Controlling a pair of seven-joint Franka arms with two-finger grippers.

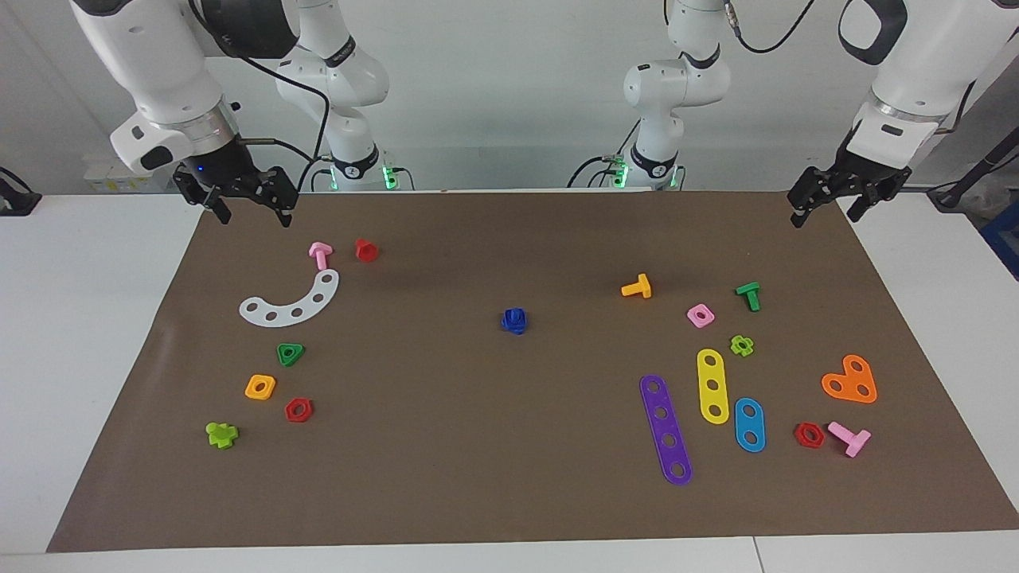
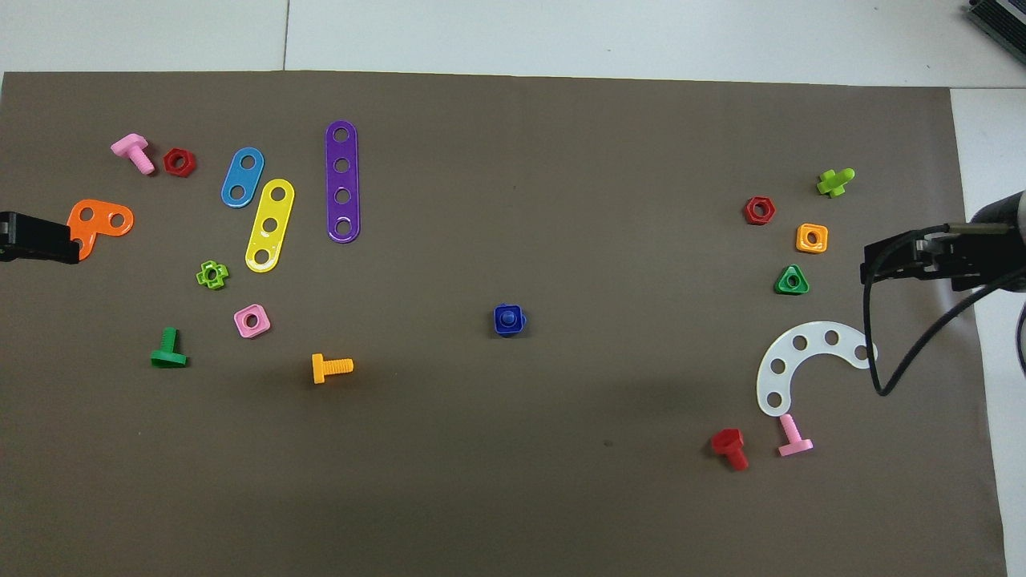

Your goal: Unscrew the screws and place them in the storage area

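Waiting above the mat's two short sides, about halfway along, both claws raised and gaping wide, gripping nothing: right claw [image 1: 248, 208] above the middle of its own end, beyond the pink bolt [image 1: 320, 255] and white arc [image 1: 290, 304]; left claw [image 1: 828, 203] above the middle of its own end, with the orange plate the closest piece to it. Sitting alone mid-mat, the blue screw [image 1: 515, 321] with its nut on, well apart from both claws, inward of each toward the table's middle. Roughly midway between the two, so no clear winner on reach; perhaps slightly closer to the right claw, judged loosely. Standing upright, shank pointing up through the nut, so no long axis along the mat: likely a straight drop from above. From overhead, the blue screw [image 2: 508, 319] reads as a square outline with a round stud in the centre, and only the claws' tips show, left claw [image 2: 48, 238] over the orange plate [image 2: 98, 224], right claw [image 2: 890, 260] beside the green triangle nut [image 2: 791, 280]. Facing view alone shows the claws' height above the mat and the stacked profile of the screw. No marked storage area visible in either view.
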